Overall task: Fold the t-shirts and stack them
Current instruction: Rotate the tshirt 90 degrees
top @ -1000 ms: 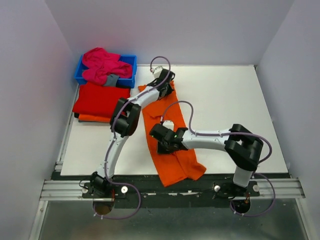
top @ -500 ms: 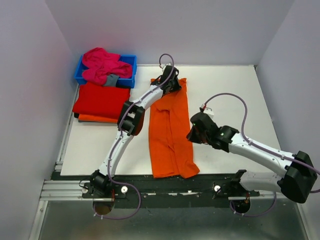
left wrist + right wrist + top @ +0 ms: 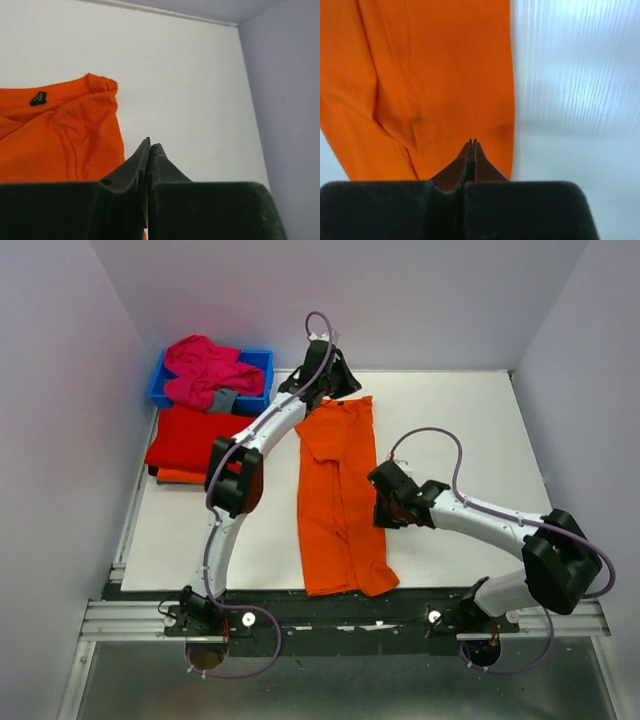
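An orange t-shirt (image 3: 340,500), folded into a long strip, lies flat down the middle of the white table (image 3: 470,430). My left gripper (image 3: 333,388) is shut and empty just beyond the shirt's far end. In the left wrist view its shut gripper (image 3: 149,145) hovers over bare table, with the shirt's collar end (image 3: 60,135) to the left. My right gripper (image 3: 383,510) is shut and empty at the shirt's right edge. In the right wrist view its gripper (image 3: 472,142) is above the orange cloth (image 3: 435,80). A folded red t-shirt (image 3: 200,438) lies on a folded orange one (image 3: 185,477) at the left.
A blue plastic bin (image 3: 258,375) at the back left holds a crumpled magenta-pink t-shirt (image 3: 205,365) and a small grey cloth piece (image 3: 222,400). Grey walls enclose the table on three sides. A metal rail (image 3: 340,618) runs along the near edge.
The orange shirt went from a crooked, bunched strip to a straight flat one. My left gripper drew back past its far end. My right arm swung out to the shirt's right edge.
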